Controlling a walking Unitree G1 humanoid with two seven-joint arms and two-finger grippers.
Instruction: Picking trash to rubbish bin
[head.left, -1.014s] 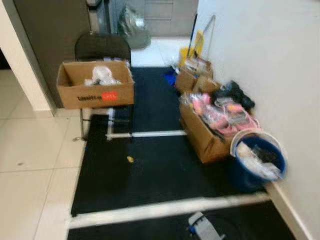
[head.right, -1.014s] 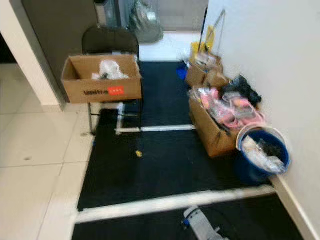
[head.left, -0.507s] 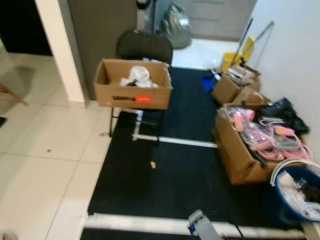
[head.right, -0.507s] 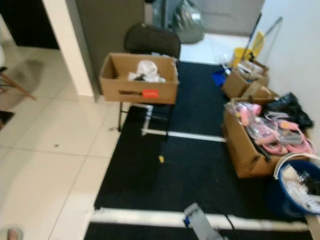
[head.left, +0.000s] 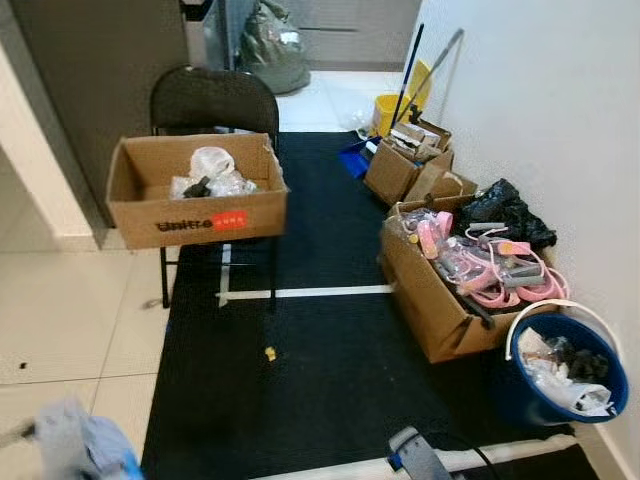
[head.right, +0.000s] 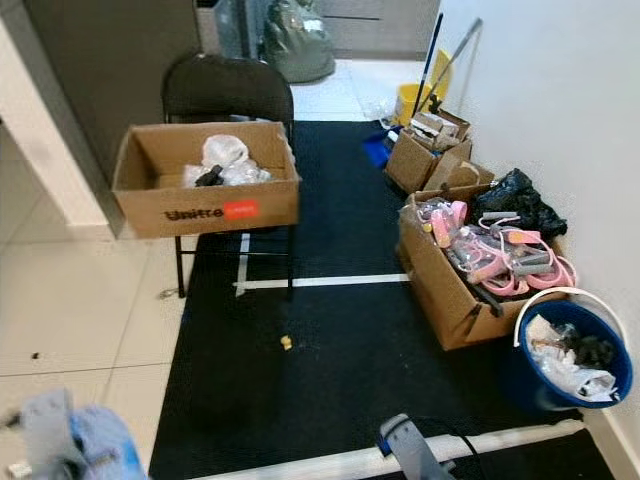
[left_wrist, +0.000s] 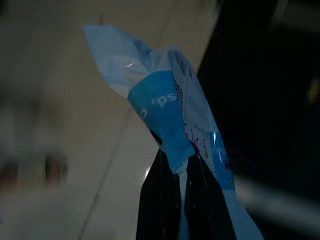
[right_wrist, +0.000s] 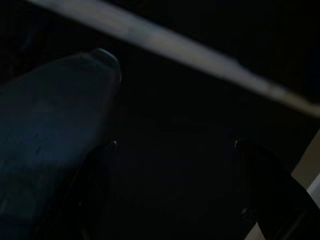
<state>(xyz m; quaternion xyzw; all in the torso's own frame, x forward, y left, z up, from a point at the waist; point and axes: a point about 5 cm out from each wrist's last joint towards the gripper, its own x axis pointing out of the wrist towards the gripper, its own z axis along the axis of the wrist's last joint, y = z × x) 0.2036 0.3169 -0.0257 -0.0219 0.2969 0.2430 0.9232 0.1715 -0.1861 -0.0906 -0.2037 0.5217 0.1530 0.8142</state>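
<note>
Left wrist view: crumpled blue-and-white wrapper (left_wrist: 170, 115)

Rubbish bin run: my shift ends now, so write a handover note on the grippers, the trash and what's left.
Left gripper: shut on a blue and white wrapper, held low at the robot's left over the tiles.
Right gripper: open, hanging idle over the black mat.
Blue bin: by the wall on the right, already holding trash.
A small yellow scrap lies on the mat near the chair.
Done: wrapper picked up.
Left: carry it to the bin and drop it in; then probably the scrap.
</note>
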